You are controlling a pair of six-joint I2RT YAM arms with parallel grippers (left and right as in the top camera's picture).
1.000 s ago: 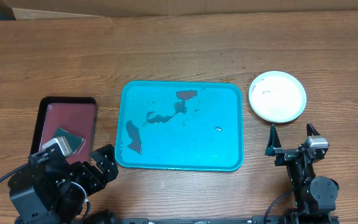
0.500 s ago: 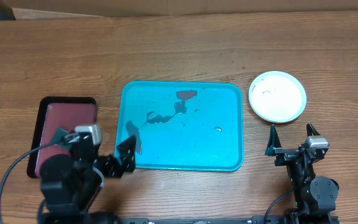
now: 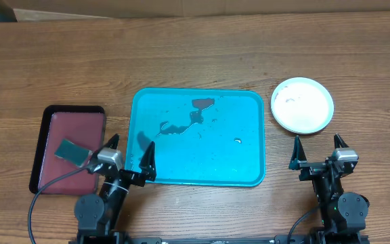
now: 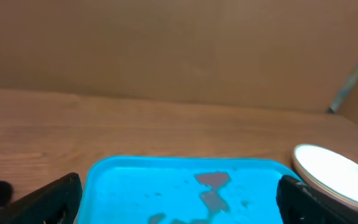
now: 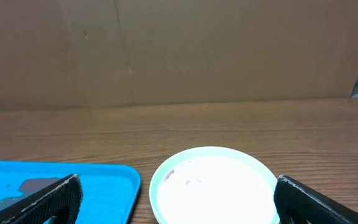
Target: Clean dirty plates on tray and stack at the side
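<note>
1. The tray (image 3: 196, 137) is seen as a large teal-blue plastic rectangle with rounded corners and a raised rim, lying flat at the middle of the wood-grain desk (image 3: 181, 54).
2. Dark, irregular smears (image 3: 202, 104) and wet-looking patches are spread over the tray's glossy floor, mostly toward its 10 to 12 o'clock part.
3. The plates (image 3: 302, 105) are found off the tray, on the desk at its 2 o'clock side, close to the rim but apart from it. A round white top with a pale rim is shown; how many are stacked cannot be told.
4. A smaller maroon tray (image 3: 68, 148) with a black rim is placed at 9 o'clock of the teal one, and a dark green rectangular sponge (image 3: 72, 152) is laid flat in it.
5. The left gripper (image 3: 131, 144) is held raised at the tray's 7 o'clock corner, pointed toward 12 o'clock, its black fingers spread wide and nothing held between them.
6. The right gripper (image 3: 317, 140) is parked at 6 o'clock of the plates, likewise pointed toward 12 o'clock, with its fingers set wide apart and nothing between them.
</note>
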